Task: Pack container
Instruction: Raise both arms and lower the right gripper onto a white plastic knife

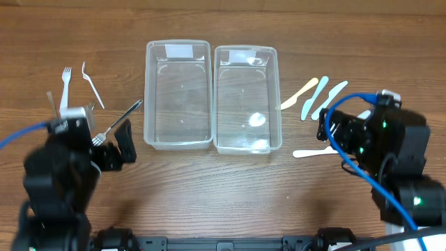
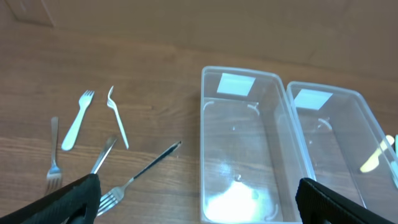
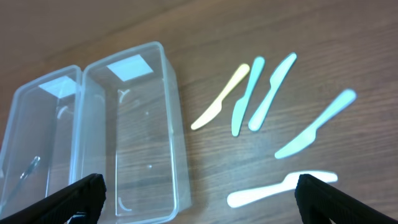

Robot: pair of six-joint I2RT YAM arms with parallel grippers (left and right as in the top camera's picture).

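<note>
Nothing is judged to be packed yet. The left clear rectangular plastic container [image 1: 148, 94] and the right clear rectangular plastic container [image 1: 277, 97], set just beside each other at the middle of the wooden tabletop [image 1: 223, 188], appear empty, only glare being seen on their floors. At 9 o'clock of them the white plastic forks [image 1: 66, 87] and slim metal forks [image 1: 118, 120] are seen lying loose. At 3 o'clock the pastel plastic knives [image 1: 313, 96] and a white plastic knife [image 1: 313, 153] are spread out. All of this cutlery is thus left to be packed. The left tool [image 2: 199, 208] is held with its fingers wide apart near the forks, gripping nothing, and the right tool [image 3: 199, 202] is likewise spread and empty near the knives. A blank white sticker [image 2: 236, 84] is seen at the 12 o'clock end of each container. No brand or writing can be read.
</note>
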